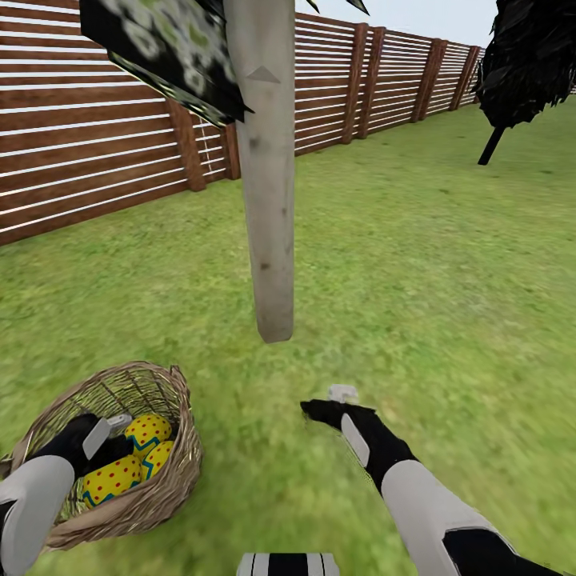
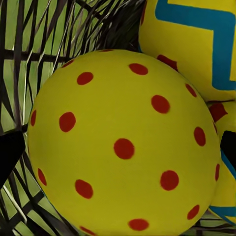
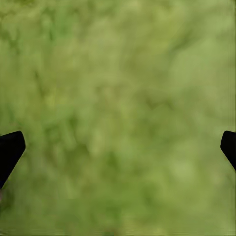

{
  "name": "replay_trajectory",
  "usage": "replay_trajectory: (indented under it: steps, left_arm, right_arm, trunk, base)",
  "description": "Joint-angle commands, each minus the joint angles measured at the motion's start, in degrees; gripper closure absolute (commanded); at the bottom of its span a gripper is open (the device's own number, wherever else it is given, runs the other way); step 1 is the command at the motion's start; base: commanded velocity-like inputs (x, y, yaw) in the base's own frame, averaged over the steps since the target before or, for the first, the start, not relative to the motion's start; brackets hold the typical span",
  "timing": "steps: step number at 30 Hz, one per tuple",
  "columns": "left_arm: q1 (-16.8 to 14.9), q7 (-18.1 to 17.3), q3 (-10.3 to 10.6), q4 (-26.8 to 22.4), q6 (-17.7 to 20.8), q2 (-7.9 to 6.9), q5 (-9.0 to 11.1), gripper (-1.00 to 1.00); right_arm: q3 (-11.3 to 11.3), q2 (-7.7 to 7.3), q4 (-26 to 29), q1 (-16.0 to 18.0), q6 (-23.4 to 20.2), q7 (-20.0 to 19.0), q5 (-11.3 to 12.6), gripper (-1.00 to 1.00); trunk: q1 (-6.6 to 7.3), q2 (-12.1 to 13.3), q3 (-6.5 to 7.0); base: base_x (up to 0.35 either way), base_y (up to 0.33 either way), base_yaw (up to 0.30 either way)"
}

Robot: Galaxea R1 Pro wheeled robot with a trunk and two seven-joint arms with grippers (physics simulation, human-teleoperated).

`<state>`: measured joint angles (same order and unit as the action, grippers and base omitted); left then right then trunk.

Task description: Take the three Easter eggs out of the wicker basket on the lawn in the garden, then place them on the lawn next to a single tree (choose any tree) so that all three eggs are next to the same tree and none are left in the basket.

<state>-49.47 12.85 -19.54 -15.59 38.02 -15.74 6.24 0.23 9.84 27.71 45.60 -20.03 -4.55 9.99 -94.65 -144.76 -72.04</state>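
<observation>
The basket (image 1: 160, 472) stands on the lawn (image 1: 416, 272) at the robot's left, near the foot of the tree (image 1: 268, 200). All three eggs (image 1: 132, 460) lie in it, packed together and touching: one (image 1: 110, 480) nearest the robot, lying with its long axis roughly level across the basket, one (image 1: 147, 432) beyond it, and one (image 1: 158, 459) wedged between them against the right wall. Which way their pointed ends face cannot be told. No writing or labels are readable anywhere.

The left gripper (image 1: 108, 448) reaches down inside the basket among the eggs. In the left wrist view a dotted egg (image 2: 123, 142) sits between the two dark fingertips (image 2: 11, 157), which show at either edge of it, spread wide apart; whether they touch its shell cannot be told. Behind it lies a second egg (image 2: 196, 44) with a blue zigzag band, and a sliver of a third (image 2: 227, 187); the basket's open weave (image 2: 34, 54) shows grass through it.

The right gripper (image 1: 320, 410) hangs low over bare grass (image 3: 118, 113) at the robot's right, just in front of the trunk's base. Its fingers (image 3: 10, 152) stand wide apart, holding nothing.

A brown slatted fence (image 1: 96, 144) runs behind the tree, and a black tree (image 1: 524, 64) stands far off at the right.
</observation>
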Motion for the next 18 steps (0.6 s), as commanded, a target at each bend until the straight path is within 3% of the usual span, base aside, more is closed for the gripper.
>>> replay_trajectory:
  steps: [1, 4, 7, 12, 18]
  left_arm:
    - [0.0, 0.4, -0.1, -0.1, 0.2, 0.01, 0.6, -1.00]
    - [0.0, 0.5, -0.1, 0.0, 0.2, 0.01, 0.6, -1.00]
    - [0.0, 0.5, -0.1, 0.0, 0.2, 0.01, 0.6, -1.00]
    - [0.0, 0.6, -0.1, 0.0, 0.2, 0.01, 0.6, -1.00]
    - [0.0, 0.6, -0.1, 0.0, 0.2, -0.01, 0.6, -1.00]
  right_arm:
    - [0.0, -0.02, 2.5, -0.8, -0.5, -0.8, 0.4, -1.00]
    - [0.0, -0.06, 13.7, -6.0, -3.4, -3.2, 0.4, -1.00]
    - [-0.2, -0.07, 21.7, -8.9, -6.9, -4.0, 0.4, -1.00]
    - [-0.3, -0.16, 28.1, -11.5, -9.8, -4.4, 0.5, -1.00]
    - [-0.3, -0.17, 29.0, -11.9, -10.3, -4.4, 0.5, -1.00]
  trunk:
    - [0.01, 0.0, -0.05]
    - [0.01, 0.0, -0.05]
    - [0.01, 0.0, -0.05]
    - [-0.10, -0.1, -0.93]
    - [-0.12, -0.1, -1.16]
  base:
    - [0.000, 0.000, 0.000]
    - [0.000, 0.000, 0.000]
    - [0.000, 0.000, 0.000]
    - [0.000, 0.000, 0.000]
    - [0.000, 0.000, 0.000]
